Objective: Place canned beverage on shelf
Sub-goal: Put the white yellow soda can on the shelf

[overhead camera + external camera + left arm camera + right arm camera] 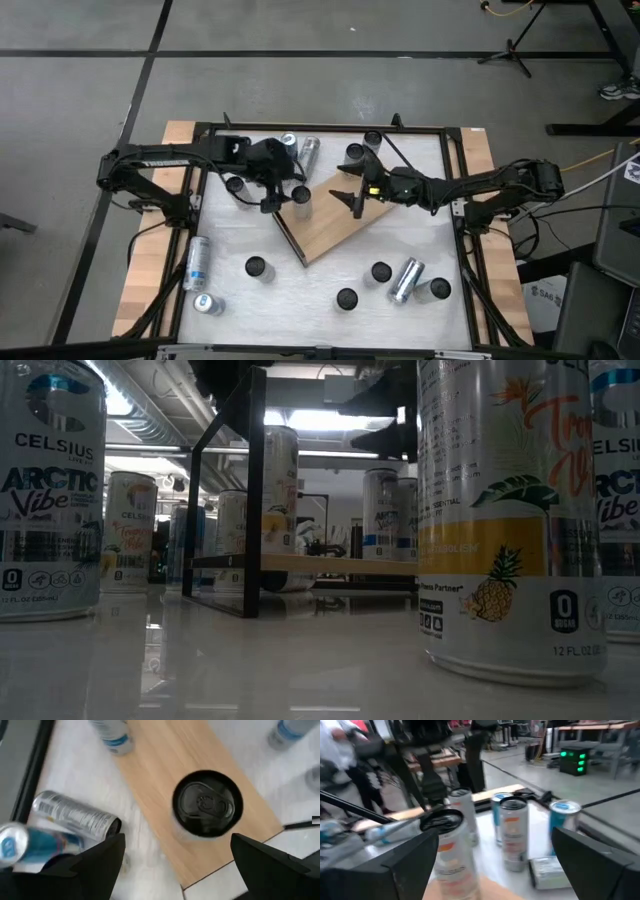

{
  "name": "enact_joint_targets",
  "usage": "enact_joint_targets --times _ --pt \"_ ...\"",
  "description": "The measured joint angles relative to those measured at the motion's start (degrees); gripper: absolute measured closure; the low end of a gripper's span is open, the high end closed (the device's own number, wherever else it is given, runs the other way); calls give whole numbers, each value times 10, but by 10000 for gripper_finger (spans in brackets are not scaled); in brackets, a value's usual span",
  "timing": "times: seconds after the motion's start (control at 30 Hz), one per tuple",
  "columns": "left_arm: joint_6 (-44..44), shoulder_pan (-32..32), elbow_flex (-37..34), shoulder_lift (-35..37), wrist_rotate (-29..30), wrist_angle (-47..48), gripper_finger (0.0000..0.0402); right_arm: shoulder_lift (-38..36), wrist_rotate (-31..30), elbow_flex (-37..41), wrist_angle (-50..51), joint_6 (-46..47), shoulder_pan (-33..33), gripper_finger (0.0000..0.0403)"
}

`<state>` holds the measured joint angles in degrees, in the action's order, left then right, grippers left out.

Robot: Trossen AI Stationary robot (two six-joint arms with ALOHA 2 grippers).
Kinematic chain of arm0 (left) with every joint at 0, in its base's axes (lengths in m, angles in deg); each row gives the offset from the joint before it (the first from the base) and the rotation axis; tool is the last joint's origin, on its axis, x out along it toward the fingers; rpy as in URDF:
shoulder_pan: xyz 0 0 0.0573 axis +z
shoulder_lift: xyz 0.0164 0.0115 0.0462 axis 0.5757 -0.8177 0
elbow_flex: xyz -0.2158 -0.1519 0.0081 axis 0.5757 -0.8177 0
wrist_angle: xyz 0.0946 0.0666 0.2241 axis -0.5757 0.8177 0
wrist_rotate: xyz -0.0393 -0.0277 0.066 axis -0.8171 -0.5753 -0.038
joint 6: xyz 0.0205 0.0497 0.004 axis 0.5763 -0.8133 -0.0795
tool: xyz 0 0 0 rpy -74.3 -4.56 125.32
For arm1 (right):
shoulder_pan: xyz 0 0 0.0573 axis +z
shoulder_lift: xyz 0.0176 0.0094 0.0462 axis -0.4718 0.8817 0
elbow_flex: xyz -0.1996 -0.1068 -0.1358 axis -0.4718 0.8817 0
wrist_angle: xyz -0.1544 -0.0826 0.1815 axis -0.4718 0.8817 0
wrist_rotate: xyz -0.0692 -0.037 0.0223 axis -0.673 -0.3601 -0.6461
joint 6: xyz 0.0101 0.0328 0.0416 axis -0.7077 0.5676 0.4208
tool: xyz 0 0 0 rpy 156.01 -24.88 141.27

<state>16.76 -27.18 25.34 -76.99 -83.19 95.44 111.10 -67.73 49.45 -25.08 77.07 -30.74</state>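
The can (300, 194) stands upright on the shelf (335, 225), near its corner edge. The left gripper (283, 196) hangs above it, fingers spread wide, gripping nothing. The right gripper (352, 198) hovers spread and empty over the shelf's opposite edge; bare board lies between.

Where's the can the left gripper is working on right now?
In the high view, the can stands on the shelf's left corner, under the open left gripper.

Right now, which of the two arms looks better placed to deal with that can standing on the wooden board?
Left, probably. The left gripper hangs open right over the can on the shelf. The right gripper is also open, over the shelf's middle.
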Motion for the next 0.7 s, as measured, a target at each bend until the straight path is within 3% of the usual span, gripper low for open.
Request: enact_joint_targets --times 0.2,0.3,0.7 --pt "116 -7 0 34 -3 33 49 1 -74 -54 108 -27 -1 27" --pt "158 -16 0 37 -2 31 49 6 -92 -66 116 -28 -1 27" --pt "161 -47 0 -4 68 28 49 53 -88 -73 89 -28 0 27"
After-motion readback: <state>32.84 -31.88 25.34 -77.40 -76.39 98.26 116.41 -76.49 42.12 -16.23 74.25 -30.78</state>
